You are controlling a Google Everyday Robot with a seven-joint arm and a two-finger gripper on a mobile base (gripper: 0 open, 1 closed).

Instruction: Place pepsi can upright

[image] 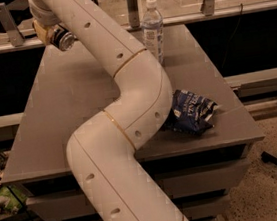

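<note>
The pepsi can point(64, 39) is a small dark can with a shiny silver end, tilted on its side in the air above the far left corner of the grey table point(72, 100). My gripper point(52, 35) is shut on the can at the end of my white arm point(125, 84), which crosses the picture from bottom centre to top left. The arm's wrist hides most of the gripper and part of the can.
A clear plastic water bottle point(152, 31) with a white cap stands upright at the table's far edge, right of my arm. A dark blue foil snack bag point(193, 111) lies near the right front edge. Metal posts and a rail run behind the table.
</note>
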